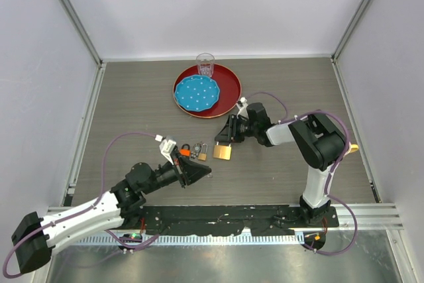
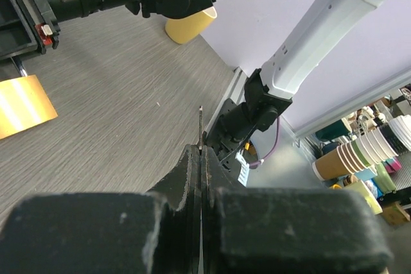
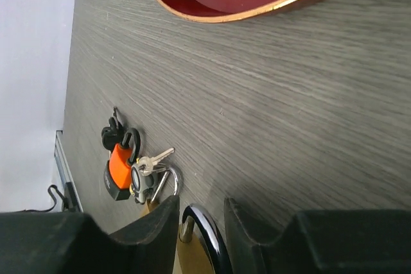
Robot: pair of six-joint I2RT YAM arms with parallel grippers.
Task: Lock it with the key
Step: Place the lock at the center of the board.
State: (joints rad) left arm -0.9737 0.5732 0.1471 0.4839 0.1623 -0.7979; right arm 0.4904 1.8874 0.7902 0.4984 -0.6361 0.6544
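Note:
A brass padlock (image 1: 222, 152) lies on the table, its body also showing in the left wrist view (image 2: 22, 104). Its chrome shackle (image 3: 207, 232) stands between the fingers of my right gripper (image 3: 200, 206), with a gap on each side, so those jaws are open around it. In the top view the right gripper (image 1: 229, 132) sits just behind the padlock. My left gripper (image 2: 201, 152) is shut on a thin key (image 2: 200, 126) whose blade sticks out past the fingertips. That left gripper (image 1: 199, 173) is in front and to the left of the padlock.
An orange padlock (image 3: 117, 168) and a small lock with a silver key (image 3: 156, 158) lie in a cluster (image 1: 192, 152) left of the brass padlock. A red tray (image 1: 228, 94) at the back holds a blue plate (image 1: 196, 92) and a glass (image 1: 205, 64).

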